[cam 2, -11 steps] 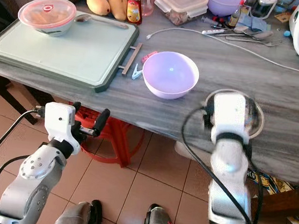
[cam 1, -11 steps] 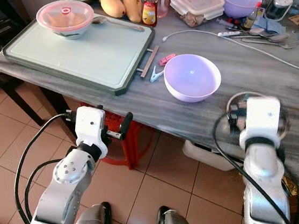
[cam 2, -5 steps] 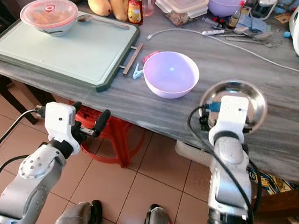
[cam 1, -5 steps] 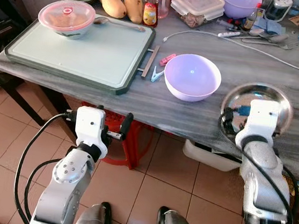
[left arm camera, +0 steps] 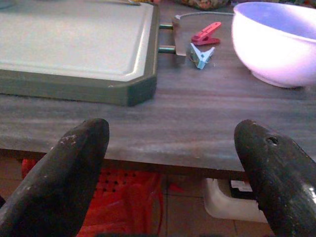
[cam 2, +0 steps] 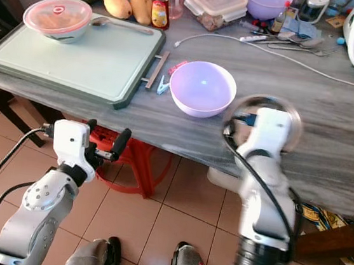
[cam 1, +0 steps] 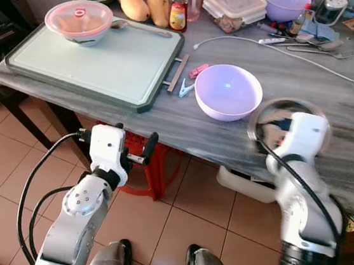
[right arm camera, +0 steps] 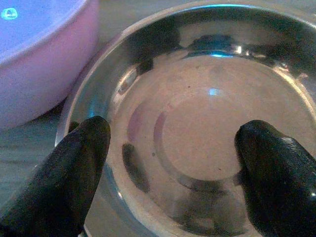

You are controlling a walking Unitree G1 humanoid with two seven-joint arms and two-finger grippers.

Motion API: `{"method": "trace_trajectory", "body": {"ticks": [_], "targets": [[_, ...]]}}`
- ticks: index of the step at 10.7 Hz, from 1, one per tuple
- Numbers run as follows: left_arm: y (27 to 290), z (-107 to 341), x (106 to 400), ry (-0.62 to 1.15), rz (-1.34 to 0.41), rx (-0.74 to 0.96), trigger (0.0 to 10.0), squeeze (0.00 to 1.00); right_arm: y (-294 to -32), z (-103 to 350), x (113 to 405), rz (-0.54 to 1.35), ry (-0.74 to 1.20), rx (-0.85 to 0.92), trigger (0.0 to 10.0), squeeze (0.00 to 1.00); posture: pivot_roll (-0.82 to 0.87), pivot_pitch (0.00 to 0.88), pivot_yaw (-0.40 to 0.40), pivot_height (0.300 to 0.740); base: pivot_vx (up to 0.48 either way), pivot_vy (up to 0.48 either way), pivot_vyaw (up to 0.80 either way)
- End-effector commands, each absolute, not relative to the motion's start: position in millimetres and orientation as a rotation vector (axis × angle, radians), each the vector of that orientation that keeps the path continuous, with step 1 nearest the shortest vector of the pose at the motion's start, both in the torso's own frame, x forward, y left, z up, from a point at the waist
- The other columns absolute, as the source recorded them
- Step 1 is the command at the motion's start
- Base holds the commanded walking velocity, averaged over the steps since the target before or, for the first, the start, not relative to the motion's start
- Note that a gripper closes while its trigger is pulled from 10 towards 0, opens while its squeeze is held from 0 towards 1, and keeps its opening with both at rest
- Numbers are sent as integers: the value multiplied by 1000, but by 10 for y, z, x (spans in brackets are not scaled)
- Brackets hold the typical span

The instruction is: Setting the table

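Steel plate (right arm camera: 197, 148) on counter (cam 1: 227, 138) near front edge, just right of purple bowl (cam 1: 228, 91). Right claw (right arm camera: 173, 168) spread wide over plate. Left claw (left arm camera: 173, 163) open, in front of counter edge.

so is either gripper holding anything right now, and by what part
Nothing is held. The right gripper is open over the steel bowl beside the purple bowl. The left gripper is open in front of the table edge.
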State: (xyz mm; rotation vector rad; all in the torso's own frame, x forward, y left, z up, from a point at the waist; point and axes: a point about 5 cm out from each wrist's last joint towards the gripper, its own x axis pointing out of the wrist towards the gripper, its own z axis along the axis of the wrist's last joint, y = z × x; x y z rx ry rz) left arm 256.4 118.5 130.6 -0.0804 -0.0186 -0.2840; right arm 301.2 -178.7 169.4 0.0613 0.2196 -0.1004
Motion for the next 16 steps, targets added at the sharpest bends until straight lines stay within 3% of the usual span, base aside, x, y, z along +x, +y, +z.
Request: {"method": "trace_trajectory", "body": {"ticks": [1, 6, 12, 16], "targets": [[1196, 1295, 2548, -10, -281, -68, 10000, 0, -1765, 1672, 2989, -87, 246, 71, 10000, 0, -41, 189, 45, 740, 0, 0, 0], [1188, 1287, 2560, -12, -274, -75, 10000, 0, -1716, 1692, 2917, -54, 257, 72, 10000, 0, -51, 187, 41, 740, 0, 0, 0], [1186, 1301, 2517, -27, -249, -95, 10000, 0, -1722, 1946, 2869, -60, -16, -75, 10000, 0, -47, 183, 35, 740, 0, 0, 0], [1189, 1392, 2558, -53, -250, -99, 10000, 0, -1625, 1874, 2788, 9, -139, -172, 10000, 0, -40, 179, 33, 740, -348, 0, 0]]}}
